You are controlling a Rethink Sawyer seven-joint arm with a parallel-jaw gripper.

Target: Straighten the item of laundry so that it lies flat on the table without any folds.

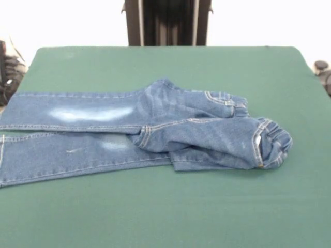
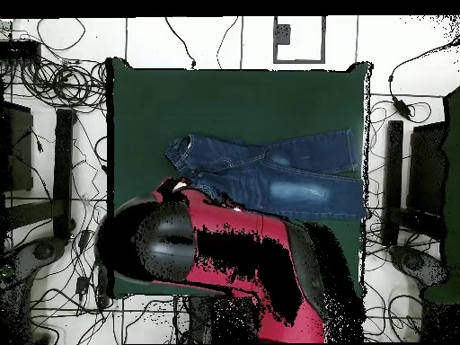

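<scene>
The item of laundry, a small pair of blue denim jeans (image 1: 155, 129), lies on the green table (image 1: 181, 206). In the front view its two legs run side by side to the left and past the picture's edge, with whitish faded patches on the thighs. The gathered waistband (image 1: 271, 142) is at the right, bunched and turned over, and the hip part is folded over itself. In the overhead view the jeans (image 2: 269, 175) stretch from the table's middle left to its right edge. The red and black arm (image 2: 225, 260) reaches in over the table's bottom edge. I cannot see the gripper in either view.
The robot's dark pedestal (image 1: 166, 23) stands behind the table's far edge. Dark equipment sits off the table at the left (image 1: 8, 67) and right (image 1: 323, 72). Cables (image 2: 54, 99) and stands lie on the floor around the table (image 2: 234, 99).
</scene>
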